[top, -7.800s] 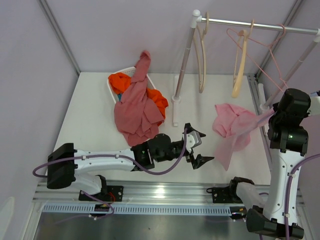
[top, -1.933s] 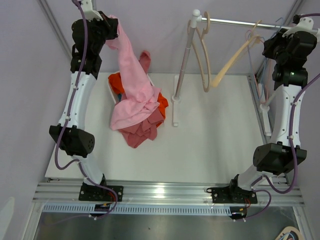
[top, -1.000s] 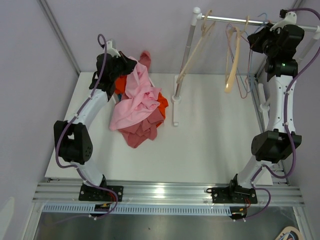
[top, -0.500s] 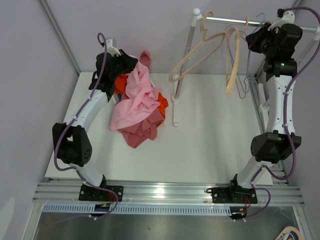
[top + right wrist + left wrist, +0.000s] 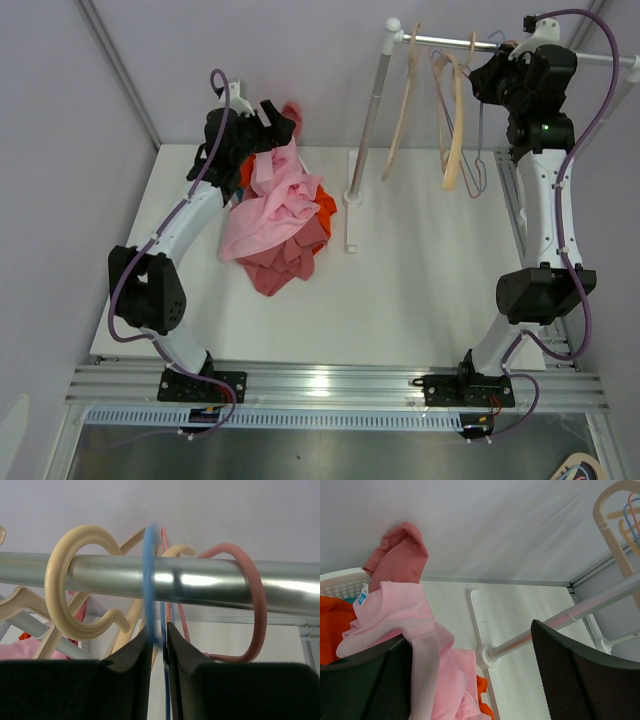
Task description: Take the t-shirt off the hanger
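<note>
The pink t-shirt is off any hanger and lies draped over a pile of clothes at the back left. In the left wrist view it hangs against my left gripper's left finger. My left gripper is open wide just above the pile. My right gripper is up at the rail, shut on the thin blue hanger, whose hook is over the rail.
A white basket holds orange cloth and a dark pink garment. Cream hangers and a pink wire hanger hang on the rail. The rack post stands mid-back.
The left gripper has opened and risen slightly off the pink t-shirt, which stays on the pile. The swinging cream hangers have dropped back towards vertical. The right gripper shifted a little left along the rail.
</note>
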Robot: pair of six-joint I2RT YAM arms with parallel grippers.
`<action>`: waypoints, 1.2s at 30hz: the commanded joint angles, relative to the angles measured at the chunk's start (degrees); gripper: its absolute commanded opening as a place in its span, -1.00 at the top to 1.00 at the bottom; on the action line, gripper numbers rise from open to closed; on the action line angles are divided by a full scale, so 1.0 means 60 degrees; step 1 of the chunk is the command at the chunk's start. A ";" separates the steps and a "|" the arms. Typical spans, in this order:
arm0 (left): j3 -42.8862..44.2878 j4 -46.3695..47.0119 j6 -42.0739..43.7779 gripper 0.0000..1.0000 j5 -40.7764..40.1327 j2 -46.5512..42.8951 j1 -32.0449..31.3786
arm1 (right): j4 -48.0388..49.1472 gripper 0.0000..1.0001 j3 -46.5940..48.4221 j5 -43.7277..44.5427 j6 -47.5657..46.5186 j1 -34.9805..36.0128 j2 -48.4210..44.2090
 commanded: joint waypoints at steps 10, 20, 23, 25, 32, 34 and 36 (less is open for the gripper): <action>0.0121 -0.0114 0.0663 -0.77 -0.0633 -0.1176 -0.0169 | -0.0221 0.27 0.0472 0.0602 -0.0344 0.0271 -0.0304; 0.0077 -0.0407 0.0898 -0.78 -0.0926 -0.1659 -0.0330 | -0.0734 -0.13 0.0370 0.1275 -0.0593 0.0286 -0.0992; 0.0033 -0.0451 0.1014 -0.79 -0.1014 -0.1791 -0.0403 | -0.0764 -0.27 0.0253 0.1392 -0.0637 0.0300 -0.1226; 0.0033 -0.0481 0.1073 -0.78 -0.1072 -0.1879 -0.0447 | -0.0764 -0.31 0.0150 0.1436 -0.0666 0.0286 -0.1388; 0.0107 -0.0759 0.1293 -0.79 -0.1497 -0.2113 -0.0579 | -0.1320 -0.34 -0.0010 0.1993 -0.0710 0.0300 -0.1958; 0.0121 -0.1139 0.1308 -0.82 -0.1512 -0.2186 -0.0623 | -0.1466 -0.36 -0.0345 0.2154 -0.0681 0.0300 -0.2366; 0.0209 -0.1680 0.1206 -0.99 -0.1352 -0.2391 -0.0652 | -0.1496 -0.50 -0.0741 0.2198 -0.0608 0.0300 -0.2734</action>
